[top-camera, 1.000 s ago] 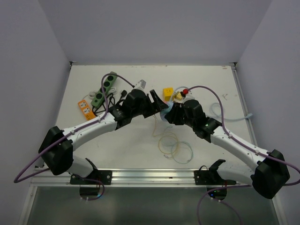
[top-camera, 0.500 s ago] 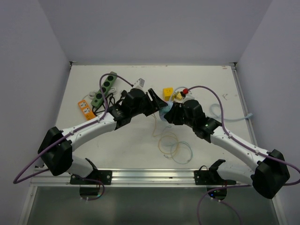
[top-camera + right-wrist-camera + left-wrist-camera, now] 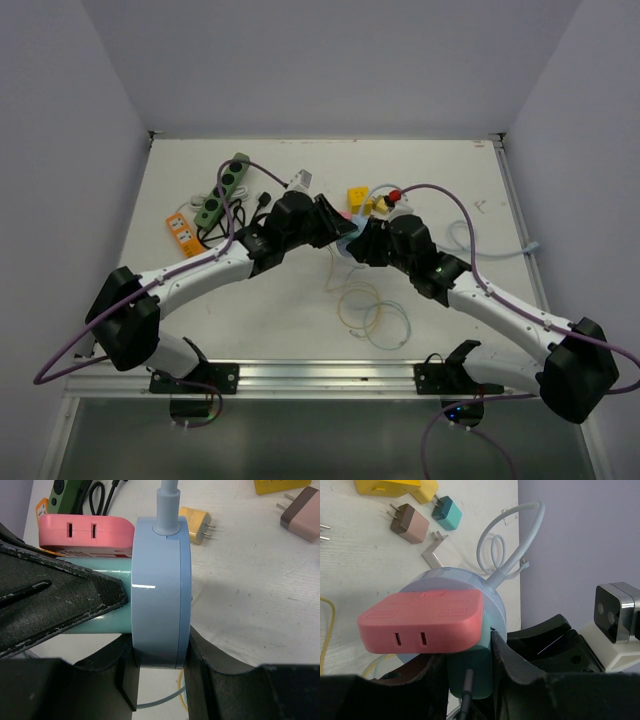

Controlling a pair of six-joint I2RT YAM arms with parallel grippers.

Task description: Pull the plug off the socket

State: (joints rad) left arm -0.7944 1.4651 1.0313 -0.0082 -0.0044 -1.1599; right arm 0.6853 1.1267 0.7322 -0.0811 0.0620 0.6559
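1. Left gripper is clamped on the teal plug. Right gripper pinches the rim of the round blue socket it's plugged into, over the middle of the table, just beside a pink adapter.
2. Looks like hard, light, slick plastic, so grip the plug's flat sides.
3. Its long axis runs straight out of the socket's face toward the left arm – I'd pull along that.

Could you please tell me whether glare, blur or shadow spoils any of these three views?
Top external: even light, soft shadows. Left wrist: pink plug crisp, teal plug shadowed between dark fingers. Right wrist: small glint on the blue socket.
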